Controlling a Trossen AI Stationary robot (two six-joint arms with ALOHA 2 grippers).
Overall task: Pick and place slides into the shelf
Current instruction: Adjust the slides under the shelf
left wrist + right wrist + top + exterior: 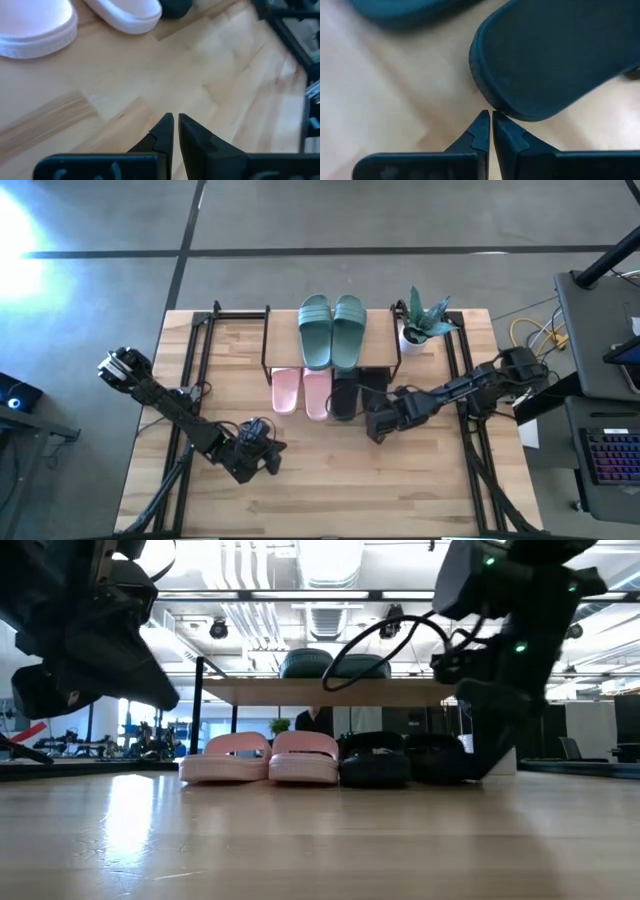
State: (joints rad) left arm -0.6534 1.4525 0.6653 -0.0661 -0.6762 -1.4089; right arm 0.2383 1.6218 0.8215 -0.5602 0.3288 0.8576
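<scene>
The shelf point(380, 340) stands at the table's far middle with the teal-green pair point(333, 330) on its top board. Beneath it, heels sticking out toward the near edge, lie the pale pink pair point(300, 392) and the black pair, one slide point(343, 398) next to the pink ones and the other point(372, 383) to its right. My right gripper point(376, 428) is shut, low at the heel of that right-hand black slide. My left gripper point(272, 456) is shut and hovers over bare table near the front, apart from the pink heels point(35, 25). My right gripper point(490, 116) has its shut fingertips against the rounded heel end point(496, 106) of the right-hand black slide, at its rim. The fingers come from the table's right side, slanting steeply down. The slide lies flat on the table.
A potted plant in a white pot point(422, 325) stands right of the shelf at the far edge. Black frame rails point(195, 370) run along both table sides. Open tabletop point(330, 480) lies between the slides and the near edge.
</scene>
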